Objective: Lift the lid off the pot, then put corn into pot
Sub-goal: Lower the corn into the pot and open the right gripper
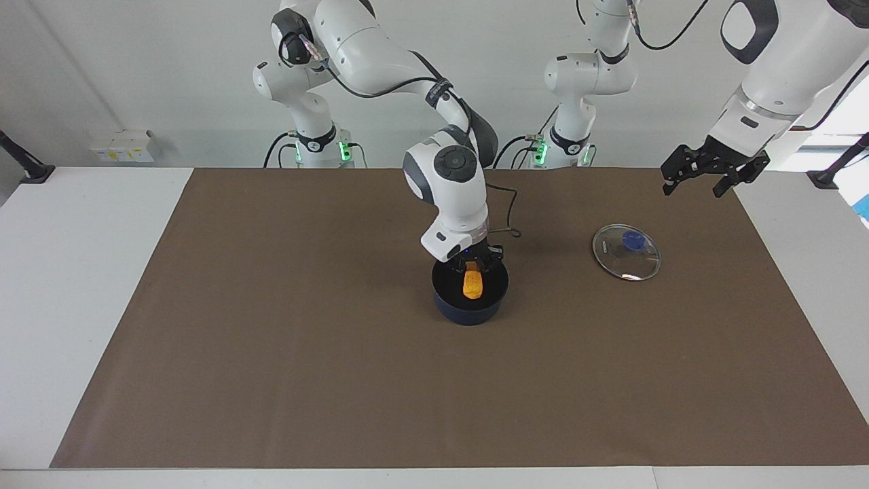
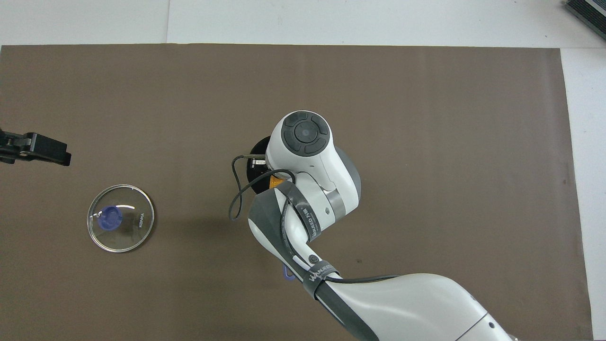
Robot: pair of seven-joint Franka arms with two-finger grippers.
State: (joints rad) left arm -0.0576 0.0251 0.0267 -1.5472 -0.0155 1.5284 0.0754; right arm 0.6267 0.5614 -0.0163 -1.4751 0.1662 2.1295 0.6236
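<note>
Brown matte mat [image 1: 271, 339], mid-bench: right gripper [image 1: 475, 266] clamping bumpy yellow-orange corn cob [image 1: 473, 284] inside round navy pot [image 1: 470, 309]; round clear glass lid [image 1: 626, 252] flat toward the left arm's end; left gripper [image 1: 713, 173] spread open above.

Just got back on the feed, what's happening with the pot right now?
The lid is already off, lying flat on the brown mat toward the left arm's end of the table. The right claw is down at the mouth of the pot, with the corn inside the rim below it; it has not let go yet. The left claw waits open in the air near the mat's edge, holding nothing.
</note>
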